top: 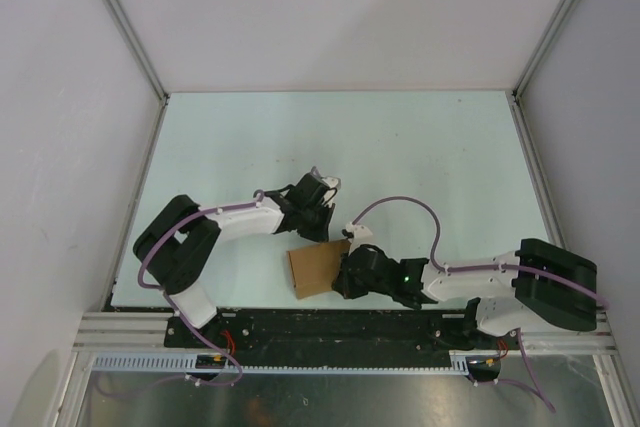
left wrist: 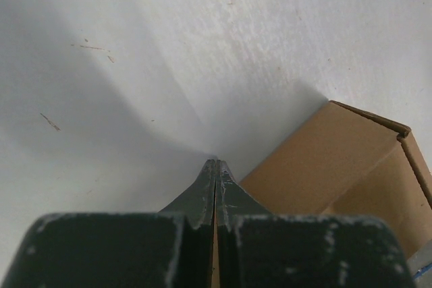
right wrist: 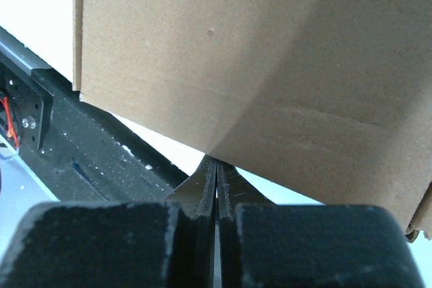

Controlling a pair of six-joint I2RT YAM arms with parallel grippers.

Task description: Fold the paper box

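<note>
1. Base. My two arms are bolted to the black mounting rail (top: 330, 332) at the near edge of the table (top: 420, 147). The left arm rises on the left and the right arm on the right.

2. Right pincer. My right pincer (top: 343, 272) reaches leftward, low and close to the rail. Its fingers are pressed together with nothing between them. In the right wrist view the joined tips (right wrist: 216, 166) end just under the lower edge of a cardboard panel. I cannot tell whether they touch it.

3. Task item. The paper box (top: 316, 267) lies on the table just beyond the rail, between my two pincers. It is plain brown cardboard. From above it shows as one slightly skewed rectangle. The right wrist view shows a broad flat face (right wrist: 256, 65) that fills most of the frame. The left wrist view shows two faces meeting at a corner with a folded edge (left wrist: 337, 166).

4. Left pincer. My left pincer (top: 312, 225) sits just beyond the box's far edge. Its fingers are also pressed together and hold nothing. In its own view the tips (left wrist: 214, 166) point at bare table (left wrist: 135, 65), with the box just beside them on the right.

5. Surround. Pale walls (top: 330, 17) enclose the far side.
</note>
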